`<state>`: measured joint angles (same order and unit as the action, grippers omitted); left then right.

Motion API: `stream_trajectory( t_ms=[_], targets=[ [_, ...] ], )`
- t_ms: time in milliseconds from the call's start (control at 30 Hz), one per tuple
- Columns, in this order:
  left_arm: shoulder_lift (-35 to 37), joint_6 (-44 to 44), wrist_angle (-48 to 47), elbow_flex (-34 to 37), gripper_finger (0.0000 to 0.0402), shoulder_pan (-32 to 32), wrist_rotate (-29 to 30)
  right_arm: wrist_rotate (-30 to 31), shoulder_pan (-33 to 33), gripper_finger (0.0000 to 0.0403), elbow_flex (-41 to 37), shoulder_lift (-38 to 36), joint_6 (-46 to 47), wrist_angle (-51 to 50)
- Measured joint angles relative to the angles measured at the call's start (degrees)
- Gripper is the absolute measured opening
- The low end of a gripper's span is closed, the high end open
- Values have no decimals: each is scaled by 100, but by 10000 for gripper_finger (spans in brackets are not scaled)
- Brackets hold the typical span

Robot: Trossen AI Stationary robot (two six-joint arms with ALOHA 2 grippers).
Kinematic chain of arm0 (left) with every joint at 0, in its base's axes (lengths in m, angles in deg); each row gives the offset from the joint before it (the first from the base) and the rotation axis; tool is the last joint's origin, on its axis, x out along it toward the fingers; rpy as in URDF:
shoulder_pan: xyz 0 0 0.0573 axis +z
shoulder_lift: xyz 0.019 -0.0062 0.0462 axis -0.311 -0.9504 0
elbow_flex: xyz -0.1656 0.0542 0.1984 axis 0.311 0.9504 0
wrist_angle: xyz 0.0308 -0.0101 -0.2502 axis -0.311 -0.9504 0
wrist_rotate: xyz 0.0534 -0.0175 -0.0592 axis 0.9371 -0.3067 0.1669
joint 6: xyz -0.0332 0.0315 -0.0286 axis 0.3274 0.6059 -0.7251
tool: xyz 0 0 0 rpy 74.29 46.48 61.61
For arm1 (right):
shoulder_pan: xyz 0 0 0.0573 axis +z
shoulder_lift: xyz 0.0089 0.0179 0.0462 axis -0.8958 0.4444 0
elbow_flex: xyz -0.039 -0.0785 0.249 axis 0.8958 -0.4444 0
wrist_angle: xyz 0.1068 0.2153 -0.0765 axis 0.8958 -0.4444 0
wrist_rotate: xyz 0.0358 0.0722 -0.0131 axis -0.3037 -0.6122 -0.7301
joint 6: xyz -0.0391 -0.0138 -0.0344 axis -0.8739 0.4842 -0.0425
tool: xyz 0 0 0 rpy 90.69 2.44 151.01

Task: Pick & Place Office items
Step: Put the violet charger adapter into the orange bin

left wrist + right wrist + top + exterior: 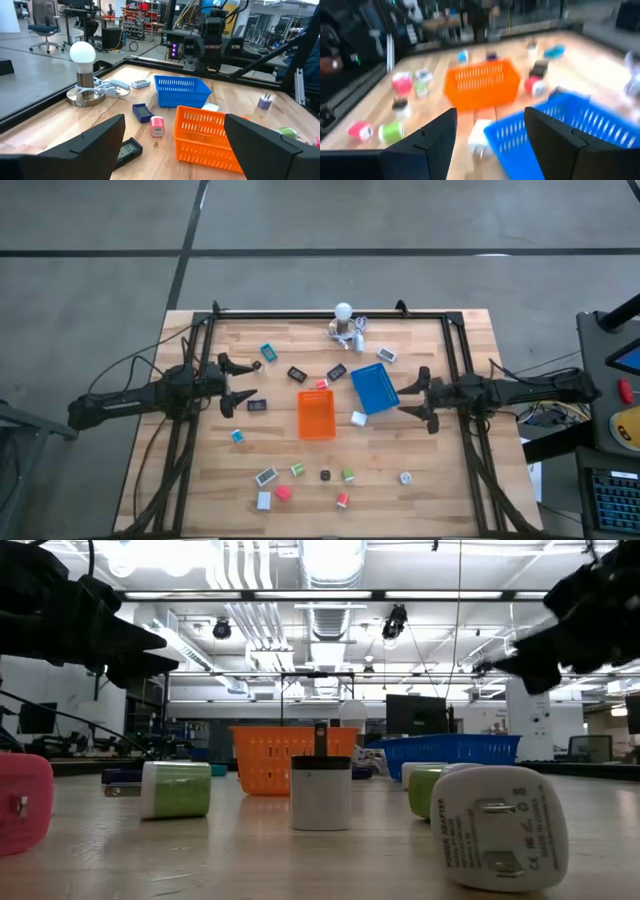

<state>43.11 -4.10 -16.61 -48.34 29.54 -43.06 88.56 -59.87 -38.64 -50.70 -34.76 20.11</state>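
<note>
Right wrist view blurred, small pieces unclear; office items (283, 493) scattered over table (450, 490); left gripper (238, 384) wide open, empty; right gripper (408, 398) parted, empty, beside blue tray (376, 389).

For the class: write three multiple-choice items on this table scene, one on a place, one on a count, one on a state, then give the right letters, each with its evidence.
1. Where does the blue tray lie relative to the orange tray?
A. On the right arm's side of it
B. On the left arm's side of it
C. Stacked on top of it

2. How many trays are on the table?
A. One
B. Two
C. Four

3. What is the left gripper doing?
A. Gripping a pink item
B. Resting inside the orange tray
C. Open and holding nothing

Answers: 1 A, the high view shows the blue tray between the orange tray and the right gripper. 2 B, only one orange and one blue tray appear. 3 C, the left wrist view shows its fingers spread with only table between them.
</note>
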Motion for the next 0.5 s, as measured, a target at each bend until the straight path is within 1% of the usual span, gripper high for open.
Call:
stream_trajectory(
  t_ms=[100,233,333,500],
  targets=[
    [-82,-4,-12,0,346,2,0,-406,36,216,238,716,143,-19],
    [-256,-21,-20,-2,346,0,0,-795,390,214,1018,1696,173,-559],
    [-397,-21,-24,-2,346,0,1,-773,882,214,1878,2441,85,-1403],
    [-556,-22,-24,-2,346,0,2,-172,1779,214,3361,3766,102,-3381]
  ],
)
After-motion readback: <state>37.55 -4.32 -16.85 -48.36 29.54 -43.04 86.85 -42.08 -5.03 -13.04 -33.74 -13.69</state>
